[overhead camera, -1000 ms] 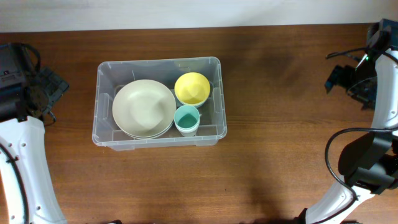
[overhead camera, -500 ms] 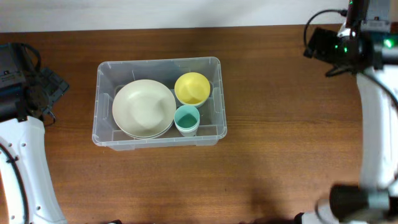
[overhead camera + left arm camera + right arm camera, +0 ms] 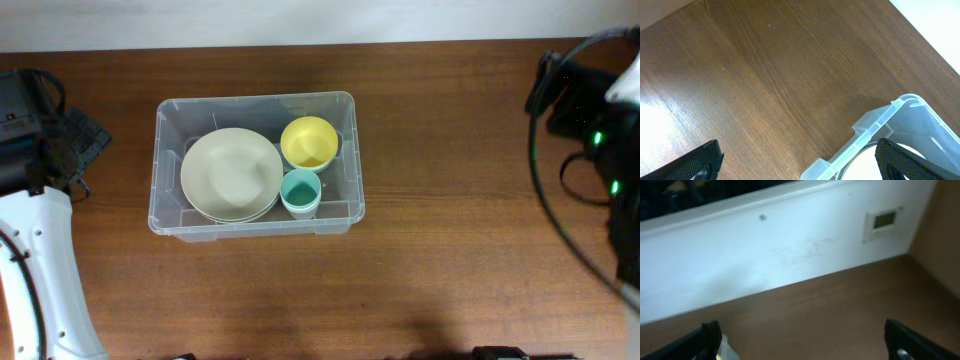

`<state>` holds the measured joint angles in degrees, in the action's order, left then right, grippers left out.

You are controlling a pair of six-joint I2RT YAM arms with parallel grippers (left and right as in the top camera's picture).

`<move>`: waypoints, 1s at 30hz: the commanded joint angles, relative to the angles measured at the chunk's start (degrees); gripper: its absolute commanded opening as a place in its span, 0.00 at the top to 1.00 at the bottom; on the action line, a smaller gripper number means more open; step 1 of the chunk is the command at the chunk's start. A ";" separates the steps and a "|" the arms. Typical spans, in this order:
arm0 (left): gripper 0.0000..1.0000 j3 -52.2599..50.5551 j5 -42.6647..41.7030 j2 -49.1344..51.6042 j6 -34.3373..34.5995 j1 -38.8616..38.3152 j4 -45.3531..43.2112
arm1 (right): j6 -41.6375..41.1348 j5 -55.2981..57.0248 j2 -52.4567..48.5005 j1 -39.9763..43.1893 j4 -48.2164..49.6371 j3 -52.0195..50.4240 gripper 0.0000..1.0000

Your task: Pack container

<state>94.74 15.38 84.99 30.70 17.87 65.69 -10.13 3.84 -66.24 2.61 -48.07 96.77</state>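
Overhead, the brown wooden table fills the picture, and the container stands on it a little toward 9 o'clock of the centre, upright and open-topped. The left arm sits at the 9 o'clock edge of the table and the right arm at the 3 o'clock edge, both well apart from the bin. Inside the container a cream plate takes up the 9 o'clock half (it may be more than one stacked; I cannot tell), a yellow bowl sits at 1 o'clock, and a teal cup at 5 o'clock, just beside the bowl. On the left wrist camera the left gripper is spread wide and holds nothing, a container corner showing at 4 o'clock. The right gripper is likewise spread wide and empty, facing a white wall.
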 commanded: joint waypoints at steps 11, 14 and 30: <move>0.00 -0.26 -0.15 0.35 -0.11 0.31 -0.13 | 6.67 -14.78 34.23 -0.39 20.04 -41.35 0.01; 0.00 -0.26 -0.15 0.35 -0.11 0.31 -0.13 | 6.71 -18.69 41.33 -0.39 20.26 -47.10 0.01; 0.00 -0.26 -0.15 0.35 -0.11 0.31 -0.13 | 17.16 -22.67 60.87 -0.35 40.26 -69.24 0.01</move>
<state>94.72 15.22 84.99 30.70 17.87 65.69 0.49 -15.46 -6.90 2.61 -9.65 29.56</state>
